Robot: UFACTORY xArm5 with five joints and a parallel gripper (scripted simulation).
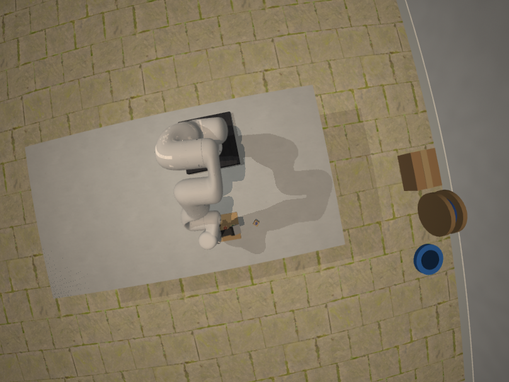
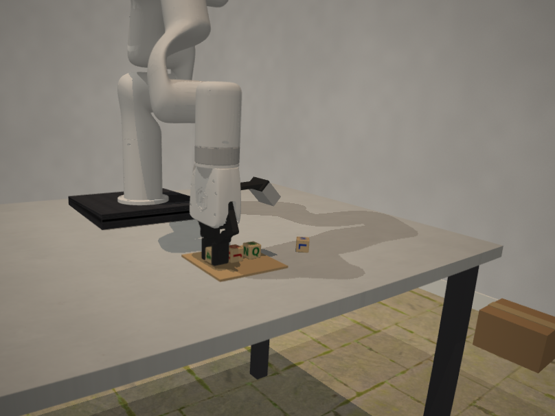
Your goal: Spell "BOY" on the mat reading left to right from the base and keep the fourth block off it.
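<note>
While the white arm [image 2: 179, 103] stood bent over the grey table [image 2: 112, 304], the tan mat [image 2: 251, 268] lay just ahead of the black base plate [image 2: 89, 206], well in from every table edge. Gripper [image 2: 215, 252] pointed straight down, fingers narrowly parted and clamped on the leftmost block [image 2: 208, 254], resting on the mat. Two more blocks [image 2: 251, 249] stood in line just beside it. Fourth block [image 2: 302, 244] sat off the mat, apart to the right, open table around it
</note>
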